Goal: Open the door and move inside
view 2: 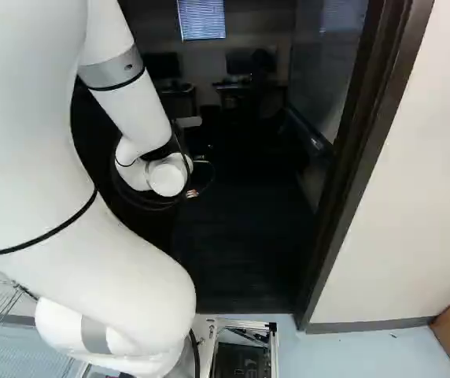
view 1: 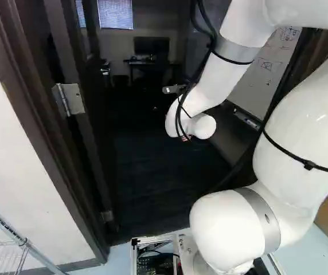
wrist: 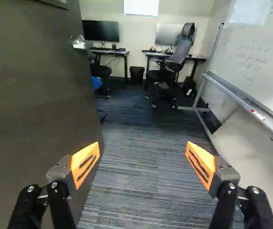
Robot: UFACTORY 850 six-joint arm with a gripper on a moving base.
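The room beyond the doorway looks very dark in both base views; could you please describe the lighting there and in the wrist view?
Left base view: near-black past the door frame, the arm bright white; right base view: interior floor almost black, window bright; wrist view: room well lit, carpet stripes readable, window washed out, pale glare on the whiteboard.

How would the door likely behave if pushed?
The door would probably swing rather than slide, since a hinge shows at the frame. Its broad, flat panel looks stiff, so it should move as one piece. Being large and solid-looking, it may feel heavy.
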